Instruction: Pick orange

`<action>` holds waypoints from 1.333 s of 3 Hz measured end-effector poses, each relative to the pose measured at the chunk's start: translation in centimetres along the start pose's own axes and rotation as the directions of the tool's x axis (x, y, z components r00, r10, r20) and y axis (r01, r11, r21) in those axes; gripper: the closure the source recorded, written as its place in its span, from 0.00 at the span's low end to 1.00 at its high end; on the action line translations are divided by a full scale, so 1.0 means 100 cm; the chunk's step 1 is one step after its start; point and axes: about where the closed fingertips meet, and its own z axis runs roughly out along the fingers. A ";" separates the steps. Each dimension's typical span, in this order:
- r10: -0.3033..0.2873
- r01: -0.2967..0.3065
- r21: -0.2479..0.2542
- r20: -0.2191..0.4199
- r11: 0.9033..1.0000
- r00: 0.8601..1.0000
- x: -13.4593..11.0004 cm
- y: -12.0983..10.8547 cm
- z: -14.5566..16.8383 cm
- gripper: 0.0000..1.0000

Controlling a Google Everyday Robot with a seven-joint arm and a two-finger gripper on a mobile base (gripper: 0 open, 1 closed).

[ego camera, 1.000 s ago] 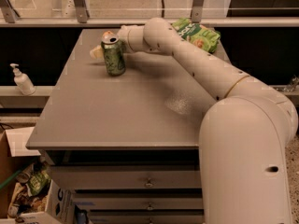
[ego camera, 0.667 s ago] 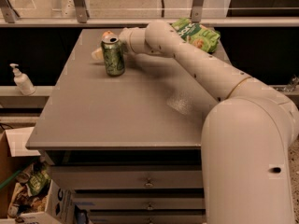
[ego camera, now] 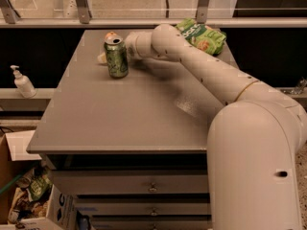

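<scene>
Only the top of the orange (ego camera: 111, 34) shows, at the far left of the grey table (ego camera: 120, 123), behind the upright green soda can (ego camera: 116, 57). My gripper (ego camera: 128, 46) reaches in from the right at the end of the long white arm. It sits right behind the can, level with the orange. The can hides most of it, and I cannot tell whether it touches the orange.
A green snack bag (ego camera: 201, 35) lies at the table's far right corner. My white arm (ego camera: 216, 75) crosses the table's right half. A soap dispenser (ego camera: 21, 82) stands on a ledge to the left. Drawers sit under the table, and a box of clutter (ego camera: 29, 195) is on the floor at left.
</scene>
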 end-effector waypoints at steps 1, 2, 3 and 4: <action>0.005 -0.006 0.015 0.006 1.000 1.000 0.005 -0.008 -0.002 0.18; 0.006 -0.006 0.021 0.018 1.000 1.000 0.004 -0.012 -0.002 0.41; 0.009 -0.010 0.021 0.035 1.000 0.999 0.000 -0.013 0.002 0.65; 0.016 -0.016 0.017 0.048 1.000 0.999 -0.003 -0.011 0.007 0.88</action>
